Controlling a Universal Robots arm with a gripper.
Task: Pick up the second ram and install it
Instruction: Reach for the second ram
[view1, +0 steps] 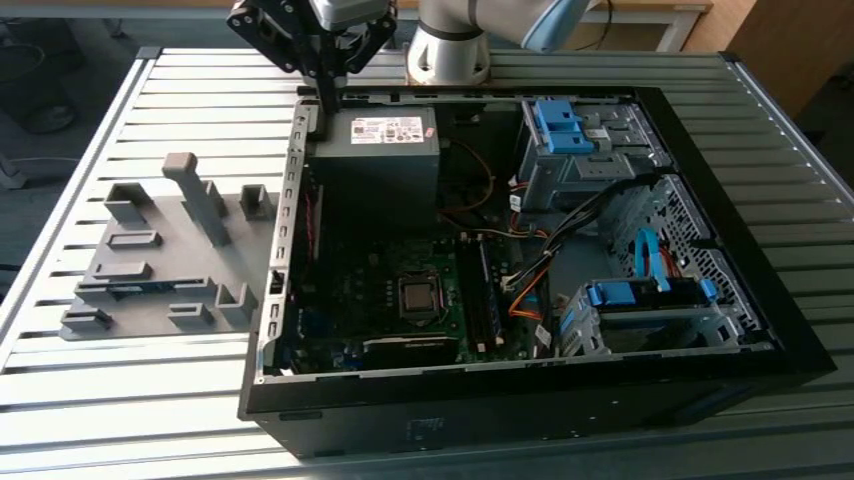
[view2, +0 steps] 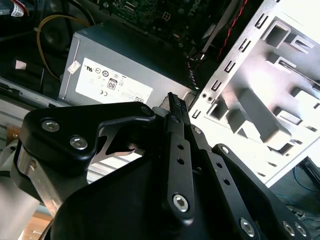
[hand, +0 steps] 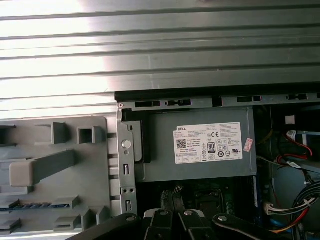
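Slatted metal surface across the whole scene, pale and ribbed. Open on it, a black computer case with its insides facing up: green motherboard in the middle, grey power supply with a white label at the far end, bright-blue drive-bay clips toward the exterior view's right. Just beside the case on the exterior view's left, flat on the surface, a grey holder plate with upright blocks and slots. Behind the case, the pale base of the arm. Over the case's far corner, above the metal side wall between holder plate and power supply, the black jaws: pointing down, pressed together, gripping nothing, and seen so in the exterior view and in both wrist views. Smallest of all, the second ram: slim blue-green stick set in a low slot of the holder plate, toward the plate's near end in the exterior view, well apart from the jaws.
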